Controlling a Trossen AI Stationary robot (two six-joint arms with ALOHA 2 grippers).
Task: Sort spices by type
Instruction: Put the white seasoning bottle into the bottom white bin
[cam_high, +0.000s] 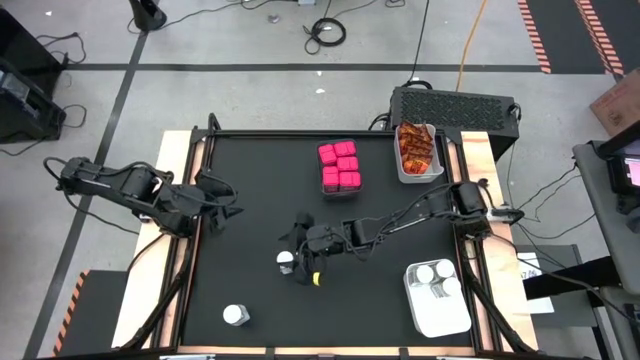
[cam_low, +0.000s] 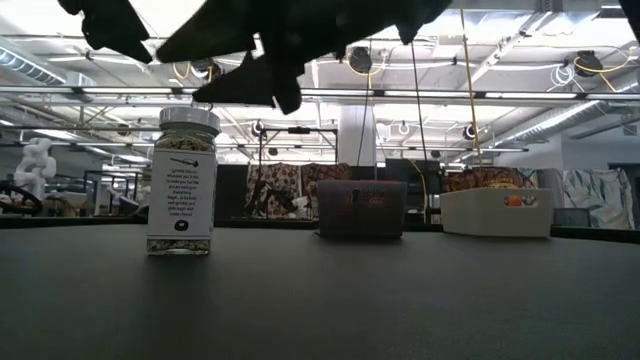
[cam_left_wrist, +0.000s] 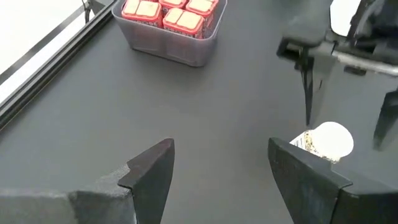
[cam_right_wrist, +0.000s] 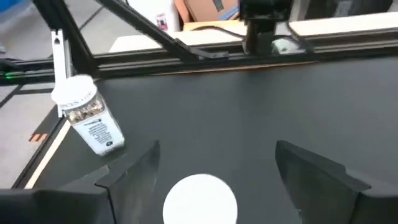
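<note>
A clear jar with a white lid stands upright on the table near its middle, also seen in the low view. My right gripper hovers open just above it, and the lid shows between the fingers without touching them. A second jar stands near the table's near edge. Pink packs fill a clear bin. Orange-red sachets lie in a bin at the far right. More jars sit in a white bin. My left gripper waits open at the table's left.
The clear bin of pink packs sits toward the far edge. The sachet bin is at the far right corner and the white jar bin at the near right. The dark tabletop lies bare between the arms.
</note>
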